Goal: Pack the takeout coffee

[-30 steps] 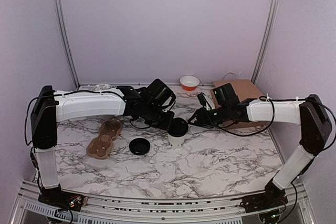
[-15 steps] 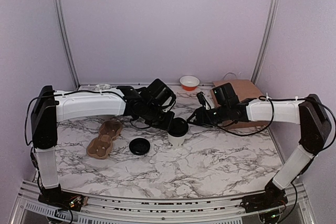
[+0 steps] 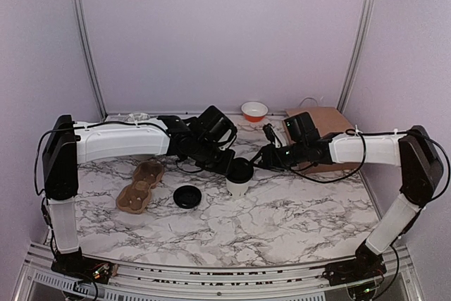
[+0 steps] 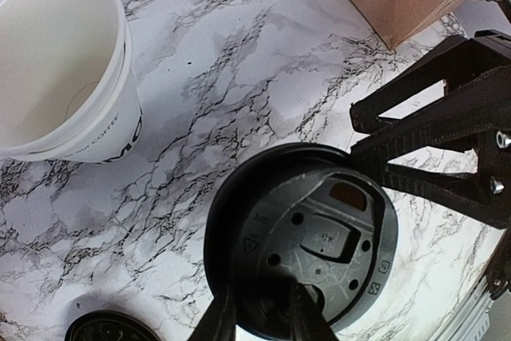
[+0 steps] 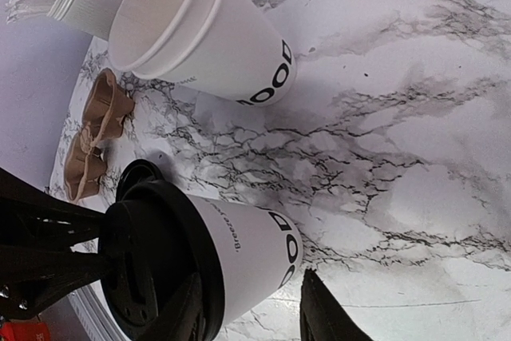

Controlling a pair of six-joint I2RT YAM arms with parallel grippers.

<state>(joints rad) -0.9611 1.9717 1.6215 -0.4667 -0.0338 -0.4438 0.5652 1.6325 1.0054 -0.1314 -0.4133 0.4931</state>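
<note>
Your left pincer is pinched on the rim of the black lid, which sits atop the coffee cup — that cup stands upright in the middle of the table. Your right pincer stands part open just beside it.

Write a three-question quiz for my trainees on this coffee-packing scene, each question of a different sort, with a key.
1. True or false: the left gripper pinches a black lid by its rim.
2. Where on the marble table does the brown paper bag lie? A) back right B) front left C) front centre
3. Fill in: seen from the top camera, the loose lid lies between the cardboard cup carrier and the ____.
Key: 1 true; 2 A; 3 white cup.
</note>
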